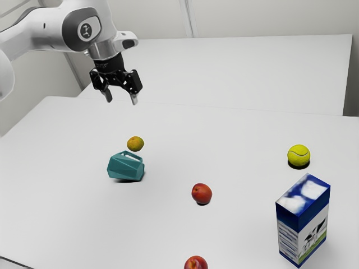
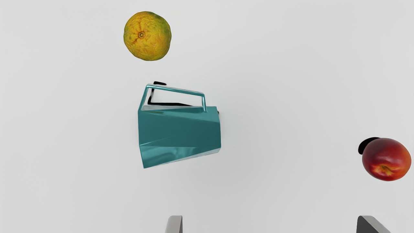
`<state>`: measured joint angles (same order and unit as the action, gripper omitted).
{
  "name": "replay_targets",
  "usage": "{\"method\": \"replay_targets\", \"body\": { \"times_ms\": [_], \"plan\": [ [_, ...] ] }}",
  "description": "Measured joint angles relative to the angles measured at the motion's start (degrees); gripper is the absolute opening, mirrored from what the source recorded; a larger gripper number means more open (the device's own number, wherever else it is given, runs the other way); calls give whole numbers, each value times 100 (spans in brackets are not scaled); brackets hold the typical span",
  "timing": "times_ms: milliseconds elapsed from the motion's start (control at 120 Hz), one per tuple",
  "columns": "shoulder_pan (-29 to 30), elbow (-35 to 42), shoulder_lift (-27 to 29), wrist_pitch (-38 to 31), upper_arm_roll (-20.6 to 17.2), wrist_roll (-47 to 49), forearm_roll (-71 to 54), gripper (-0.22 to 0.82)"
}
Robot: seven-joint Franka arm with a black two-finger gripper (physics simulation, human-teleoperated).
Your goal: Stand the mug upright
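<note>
Nearest: plum (image 1: pixel 196 263), partly cut off by the exterior view's bottom. Carton (image 1: pixel 303 218) also near, upright, toward the exterior view's right. Peach (image 1: pixel 202 193) next, farther in on the tabletop (image 1: pixel 73 185), between carton and mug but well apart from both.

Mug (image 1: pixel 126 166): on its side on the tabletop, in the part toward the exterior view's left, nearer that side edge than carton or peach are. Wider end faces the exterior view's left, narrower end toward the peach's side; handle (image 2: pixel 176 90) juts toward the orange. Can't see into the mouth, so which end it is stays unconfirmed.

Ball (image 1: pixel 299 155) behind carton, toward the far edge. Orange (image 1: pixel 135 144) just beyond mug, on its handle side, not touching; tabletop's far corner at the exterior view's left lies well past it.

Gripper (image 1: pixel 120 100) up in the air, well clear of tabletop and mug. Jaws wide apart, nothing held, nothing between them.

Progress: goal not met, mug is lying down. Can't tell from this whether any try was made. Left, as judged: get down to mug, grip it, turn it onto its base, let go so it stands. Orange sits close to the handle, so likely a bump risk there.
</note>
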<state>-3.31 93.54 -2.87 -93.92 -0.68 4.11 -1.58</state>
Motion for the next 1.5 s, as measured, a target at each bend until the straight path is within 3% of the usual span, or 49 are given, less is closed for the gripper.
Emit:
{"method": "replay_targets", "body": {
  "times_ms": [425,642,1033,1283,1500],
  "plan": [
    [55,537,583,-13,6,-3,6,59],
    [947,715,685,-15,2,-173,192,59],
    [2248,1500,496,-575,6,-1139,1297,59],
    [3005,1866,74,-1003,10,-2056,2394,58],
    [2860,2093,-186,-1162,15,-2900,3361,58]
  ]
}}
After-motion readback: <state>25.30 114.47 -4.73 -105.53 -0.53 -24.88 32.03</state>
